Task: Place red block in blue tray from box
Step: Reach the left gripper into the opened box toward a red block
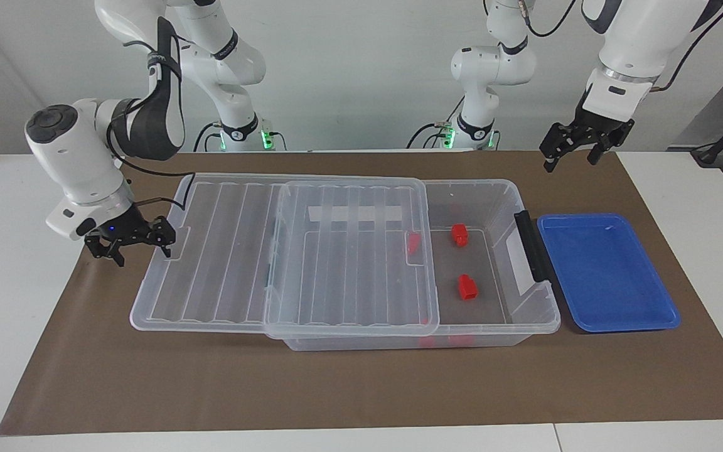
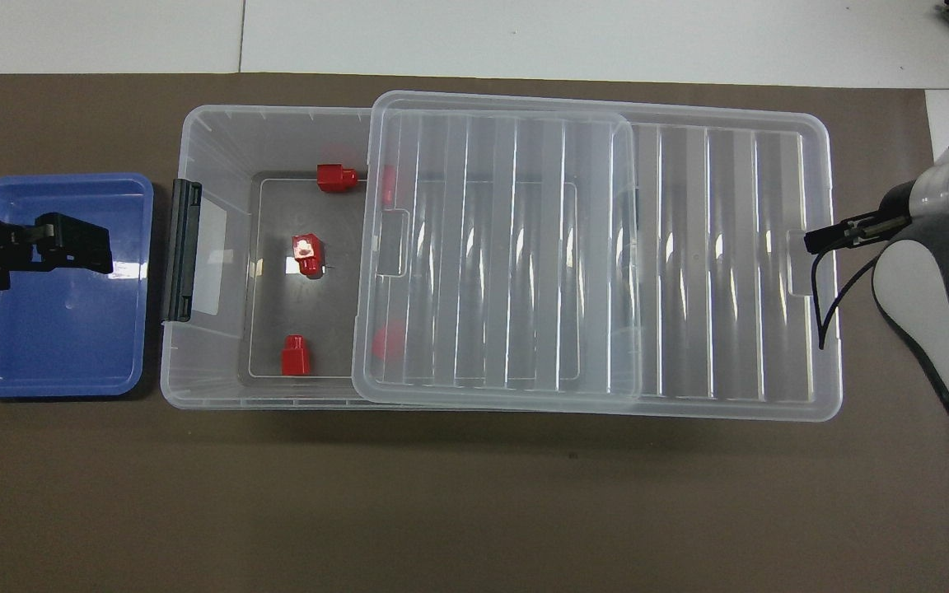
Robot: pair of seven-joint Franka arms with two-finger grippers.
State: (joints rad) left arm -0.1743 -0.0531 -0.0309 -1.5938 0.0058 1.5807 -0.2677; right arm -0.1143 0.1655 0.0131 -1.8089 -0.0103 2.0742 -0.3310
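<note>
The clear box (image 1: pixel 528 317) lies on the mat, and its ribbed lid (image 1: pixel 349 251) is slid toward the right arm's end, so the end by the black handle (image 1: pixel 530 245) is uncovered. Several red blocks lie inside. Three show in the uncovered part, one nearer to the robots (image 1: pixel 460 234), one in the middle (image 1: pixel 467 287) and one farther from the robots. Others show through the lid and wall. The blue tray (image 1: pixel 606 270) lies empty beside the handle end. My left gripper (image 1: pixel 572 162) is open and raised over the tray (image 2: pixel 54 346). My right gripper (image 1: pixel 143 256) is open, raised beside the lid's end.
A brown mat (image 1: pixel 361 389) covers the middle of the white table. The lid (image 2: pixel 590 255) overhangs the box (image 2: pixel 211 123) toward the right arm's end. The right arm's forearm (image 2: pixel 936 313) reaches over that end of the mat.
</note>
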